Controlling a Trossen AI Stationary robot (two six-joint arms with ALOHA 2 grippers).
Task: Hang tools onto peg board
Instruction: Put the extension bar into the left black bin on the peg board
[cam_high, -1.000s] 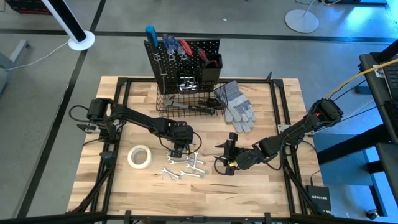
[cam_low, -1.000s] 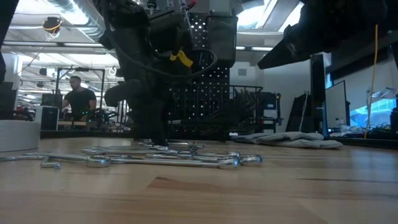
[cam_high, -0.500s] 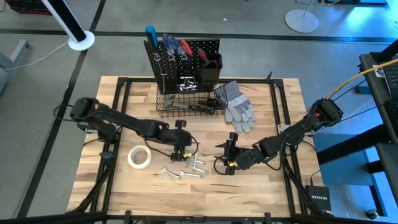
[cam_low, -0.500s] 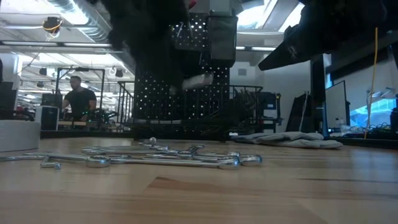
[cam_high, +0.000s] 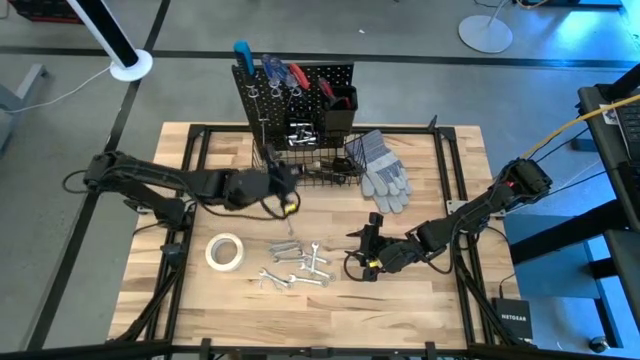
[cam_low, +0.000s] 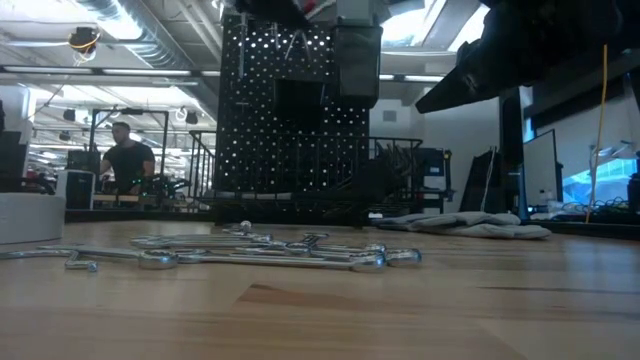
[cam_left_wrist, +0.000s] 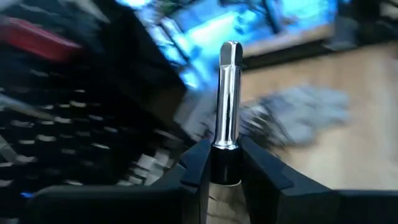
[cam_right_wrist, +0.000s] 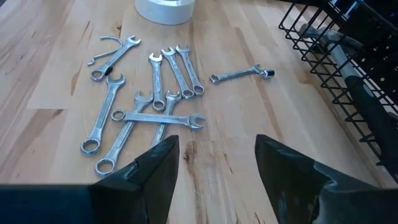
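Several silver wrenches (cam_high: 295, 268) lie in a loose pile on the wooden table, also shown in the right wrist view (cam_right_wrist: 146, 102). The black peg board (cam_high: 300, 85) stands at the far edge with tools hung on it and a wire basket (cam_high: 300, 168) at its base. My left gripper (cam_high: 285, 195) is raised in front of the basket, shut on a short chrome tool with a square tip (cam_left_wrist: 229, 93). My right gripper (cam_high: 365, 250) stands open to the right of the pile, with nothing between its fingers (cam_right_wrist: 214, 168). My left gripper pinches the tool's dark lower end (cam_left_wrist: 225, 169) between its two fingers (cam_left_wrist: 196, 167). The chrome shaft sticks out past the fingertips, in line with them. The tool is lifted clear of the table and points to the right.
A white tape roll (cam_high: 225, 250) lies left of the wrenches. Grey work gloves (cam_high: 385, 170) lie right of the basket. A small wrench with a dark end (cam_right_wrist: 241, 74) lies apart from the pile. A person (cam_low: 125, 160) stands far behind the table.
My left gripper has risen from the wrench pile and gone toward the table's far edge, up to the basket and peg board. It has tipped from pointing down to nearly level. The chrome tool went with it, lifted clear; the wrenches stayed where they were.
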